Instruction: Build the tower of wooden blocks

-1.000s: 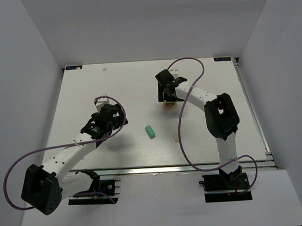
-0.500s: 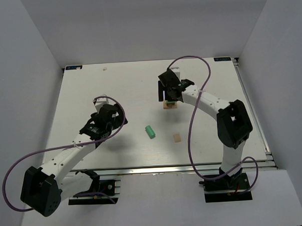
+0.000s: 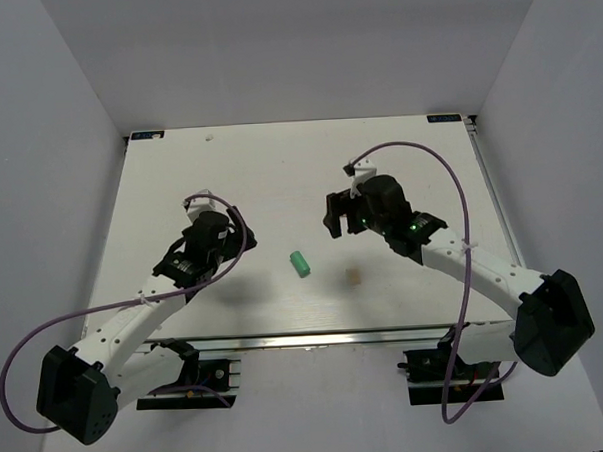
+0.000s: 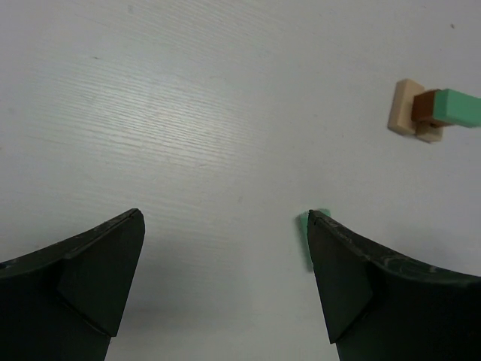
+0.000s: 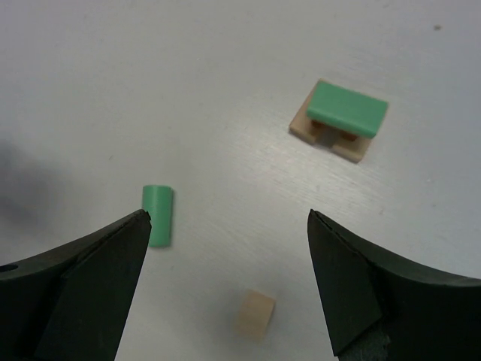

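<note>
The wood block tower (image 5: 340, 120) is a mint green slab lying across brown blocks on a pale tan base. It also shows in the left wrist view (image 4: 432, 114); in the top view my right gripper hides it. My right gripper (image 3: 333, 220) (image 5: 229, 214) is open and empty, raised above the table near the tower. A green cylinder (image 3: 300, 263) (image 5: 158, 215) and a tan cube (image 3: 353, 276) (image 5: 254, 313) lie loose below it. My left gripper (image 3: 232, 239) (image 4: 225, 218) is open and empty over bare table, left of the cylinder, whose edge (image 4: 304, 226) peeks past its right finger.
The white table (image 3: 239, 169) ends at a metal rail (image 3: 336, 337) in front and grey walls on the other sides. A purple cable (image 3: 461, 209) loops over my right arm.
My right gripper has lifted off the tower and drawn back toward the near right, its arm swinging out to the right. My left arm shifted slightly. The loose blocks stayed put.
</note>
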Robot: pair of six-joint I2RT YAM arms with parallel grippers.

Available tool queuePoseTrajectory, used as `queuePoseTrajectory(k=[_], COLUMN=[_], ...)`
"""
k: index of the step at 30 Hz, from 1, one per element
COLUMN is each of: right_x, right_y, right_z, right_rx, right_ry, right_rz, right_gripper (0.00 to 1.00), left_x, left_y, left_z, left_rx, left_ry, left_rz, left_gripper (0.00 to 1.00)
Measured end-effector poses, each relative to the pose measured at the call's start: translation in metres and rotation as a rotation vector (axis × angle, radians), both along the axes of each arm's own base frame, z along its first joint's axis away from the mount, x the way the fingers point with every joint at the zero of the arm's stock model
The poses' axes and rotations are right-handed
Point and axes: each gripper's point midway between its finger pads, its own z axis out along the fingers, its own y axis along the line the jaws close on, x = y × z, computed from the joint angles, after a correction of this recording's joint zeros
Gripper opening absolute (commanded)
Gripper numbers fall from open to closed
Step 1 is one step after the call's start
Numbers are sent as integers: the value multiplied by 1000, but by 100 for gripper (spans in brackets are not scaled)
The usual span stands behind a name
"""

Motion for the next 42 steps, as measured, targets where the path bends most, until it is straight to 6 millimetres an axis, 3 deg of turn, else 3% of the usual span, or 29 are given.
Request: queuePoseTrajectory(k=[6,11,19,29,34,42], right_x=[-37,-37,-34,-31,-32,-33], right_y=[-5,-17,-54,-95,-105,-111], right_z=[-38,-24,-28,-33,-37,-43], right_rx=[17,33,-32,-106,-117,-127], right_ry=[86,53,56,57,63,73], right_rz=[63,2,-176,-347,-379,-391], right_gripper=[89,89,89,89,89,89], left_x=[0,-4,-14,-36,-32,-21], left_y=[-46,-85,-130,-149,-151,-165], left_z=[-23,-53,-61,-88,-103,-111], left_rx=[-109,-103,-111,-80,-48,-13], left_ry=[93,221,270,329,337,329], left_rz=[-150,-237,-305,-258,-200,-200], left_gripper=[98,98,96,89,87,72])
